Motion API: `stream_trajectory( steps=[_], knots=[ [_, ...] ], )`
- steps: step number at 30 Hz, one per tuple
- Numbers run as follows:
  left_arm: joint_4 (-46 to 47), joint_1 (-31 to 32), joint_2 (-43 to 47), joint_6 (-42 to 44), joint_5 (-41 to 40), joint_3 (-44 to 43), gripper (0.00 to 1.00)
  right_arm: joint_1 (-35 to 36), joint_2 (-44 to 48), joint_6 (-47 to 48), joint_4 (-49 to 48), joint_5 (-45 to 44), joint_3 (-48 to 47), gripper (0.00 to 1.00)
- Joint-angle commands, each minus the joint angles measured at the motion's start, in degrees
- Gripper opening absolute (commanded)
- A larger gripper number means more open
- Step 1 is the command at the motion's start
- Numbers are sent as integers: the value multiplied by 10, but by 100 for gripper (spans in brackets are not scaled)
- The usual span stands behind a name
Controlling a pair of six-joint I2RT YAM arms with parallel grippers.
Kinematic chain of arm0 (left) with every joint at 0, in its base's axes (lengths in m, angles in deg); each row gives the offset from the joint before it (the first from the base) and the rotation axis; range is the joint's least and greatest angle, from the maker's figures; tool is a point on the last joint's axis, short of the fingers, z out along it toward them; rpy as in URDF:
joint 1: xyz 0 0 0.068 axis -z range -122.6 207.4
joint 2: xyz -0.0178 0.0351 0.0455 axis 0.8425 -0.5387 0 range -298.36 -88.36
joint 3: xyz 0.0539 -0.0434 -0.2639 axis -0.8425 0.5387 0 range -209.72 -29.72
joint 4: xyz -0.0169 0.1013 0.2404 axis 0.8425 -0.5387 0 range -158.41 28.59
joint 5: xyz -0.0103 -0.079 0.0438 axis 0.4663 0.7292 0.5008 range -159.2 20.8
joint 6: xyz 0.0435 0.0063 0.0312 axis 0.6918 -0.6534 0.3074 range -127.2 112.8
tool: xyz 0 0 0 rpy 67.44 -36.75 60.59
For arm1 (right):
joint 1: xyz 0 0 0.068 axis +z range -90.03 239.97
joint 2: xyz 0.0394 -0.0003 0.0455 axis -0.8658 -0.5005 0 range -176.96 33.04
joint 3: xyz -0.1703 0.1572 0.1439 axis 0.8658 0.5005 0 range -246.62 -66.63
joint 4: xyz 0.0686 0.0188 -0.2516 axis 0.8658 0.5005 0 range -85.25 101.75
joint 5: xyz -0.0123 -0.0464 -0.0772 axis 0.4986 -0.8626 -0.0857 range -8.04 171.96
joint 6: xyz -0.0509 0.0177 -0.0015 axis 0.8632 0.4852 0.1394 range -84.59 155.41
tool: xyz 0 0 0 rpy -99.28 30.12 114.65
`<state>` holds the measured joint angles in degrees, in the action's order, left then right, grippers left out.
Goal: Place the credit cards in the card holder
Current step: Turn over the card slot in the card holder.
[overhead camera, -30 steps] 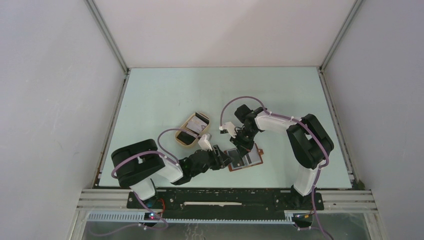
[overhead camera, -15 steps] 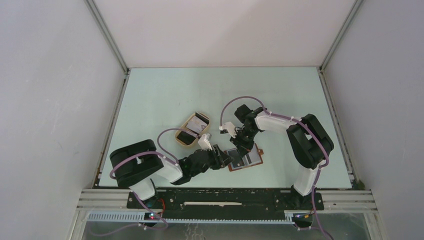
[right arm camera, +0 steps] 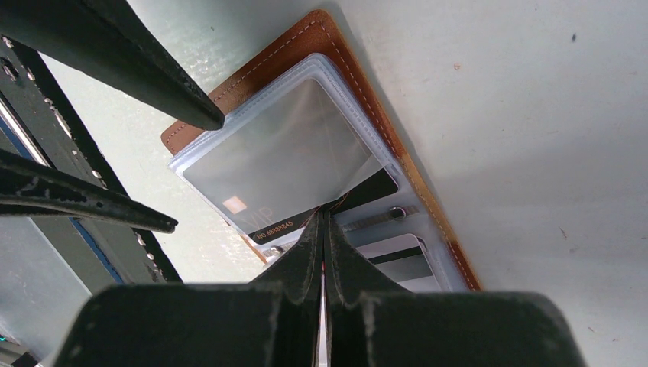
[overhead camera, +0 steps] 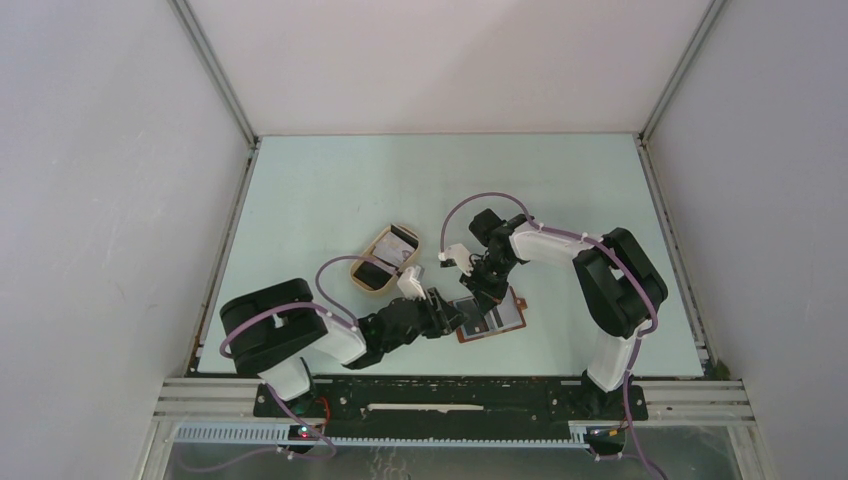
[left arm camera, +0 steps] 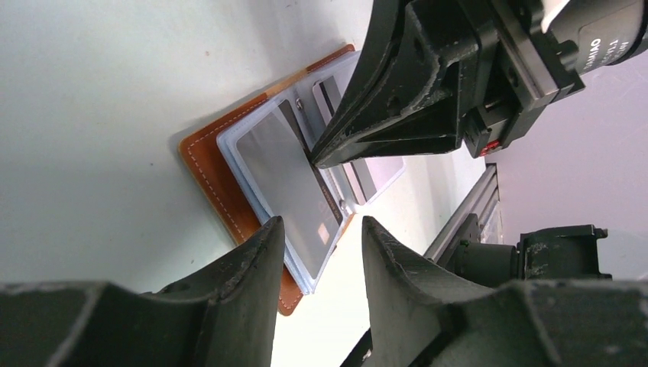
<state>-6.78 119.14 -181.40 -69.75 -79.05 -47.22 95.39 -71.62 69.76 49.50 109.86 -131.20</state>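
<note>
Card holder [overhead camera: 500, 322] open beneath right tool [right arm camera: 322, 217]

Overhead camera, plus one riding each wrist.
The top one looks down from behind the arms, far off, bases at 6 o'clock. Wrist cameras sit close over the table [overhead camera: 330, 190], looking past the left gripper [left arm camera: 321, 225] and right gripper [right arm camera: 322, 222]. All three share the card holder [overhead camera: 492, 318].

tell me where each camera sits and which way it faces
top: above and behind, looking down on the table; both arms show
left wrist: on the left arm, facing the wallet past the open left pincer
right wrist: on the right arm, facing the wallet past the shut right pincer
shared: all three show the wallet
</note>
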Motion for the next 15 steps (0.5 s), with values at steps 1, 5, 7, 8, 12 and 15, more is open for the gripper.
stream_trajectory(
  steps=[1,5,7,8,12,15],
  knots=[
    [5,-1,-5,2,1,-29,47,4,-9,2,9,-20,-11,4],
    [6,-2,-9,2,3,-32,47,3,-9,2,9,-21,-11,4],
    [6,-2,-11,1,3,-32,47,4,-9,2,9,-21,-11,4],
    [6,-2,-10,2,3,-32,47,3,-9,2,9,-21,-11,4],
    [7,-2,-9,1,4,-31,47,4,-9,2,9,-20,-11,4],
    [7,-2,0,2,-3,-23,47,4,-7,3,10,-20,-11,4]
  ],
)
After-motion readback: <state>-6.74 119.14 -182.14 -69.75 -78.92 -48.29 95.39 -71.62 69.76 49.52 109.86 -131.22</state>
